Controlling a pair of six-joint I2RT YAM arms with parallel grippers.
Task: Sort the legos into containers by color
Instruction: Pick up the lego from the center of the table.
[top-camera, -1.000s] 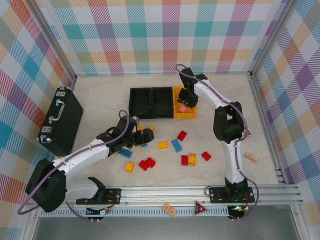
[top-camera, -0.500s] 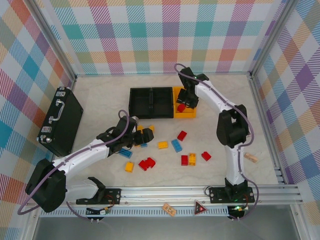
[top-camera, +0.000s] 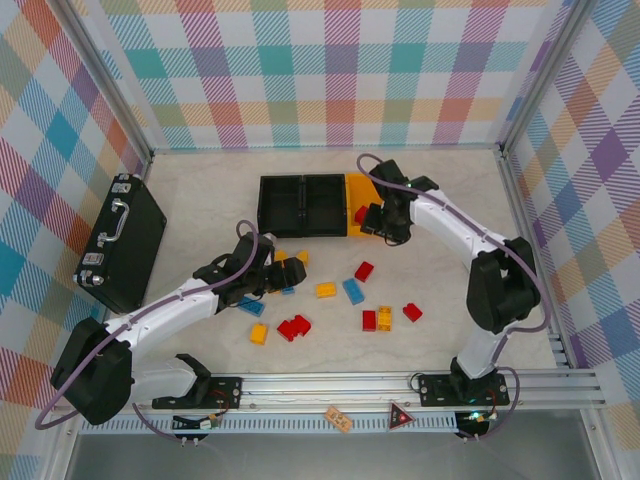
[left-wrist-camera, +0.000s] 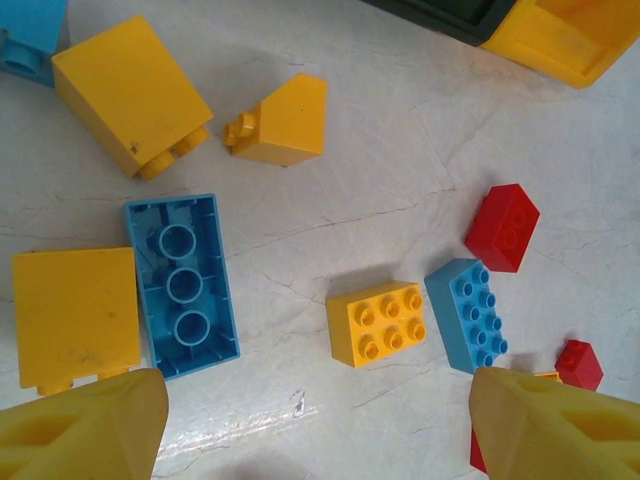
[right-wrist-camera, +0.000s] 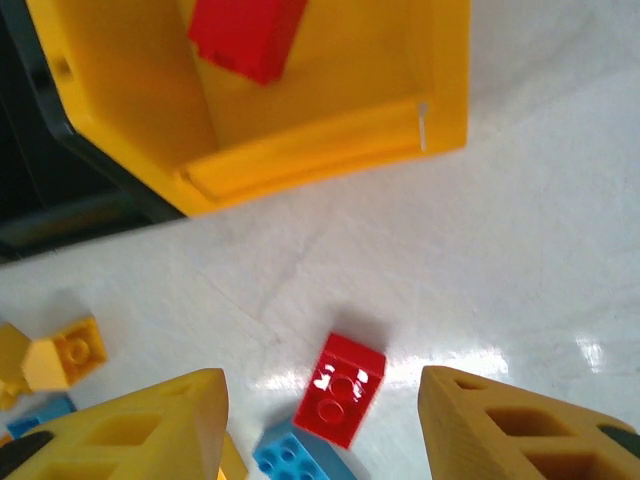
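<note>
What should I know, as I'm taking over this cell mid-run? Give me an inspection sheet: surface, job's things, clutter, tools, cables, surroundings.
Surface: pale marbled table, no spills seen.
Job's things: red, blue and yellow legos loose in front of the bins; one red brick inside the yellow-orange bin; two black bins beside it, no bricks seen in them.
Clutter: black briefcase at left; small wooden piece near the right edge.
Tools: left tool open, empty, above the loose legos; right tool open, empty, just in front of the yellow-orange bin.
Cables: cables looped along each arm, off the bricks.
Surroundings: checked walls; metal rail at front.
</note>
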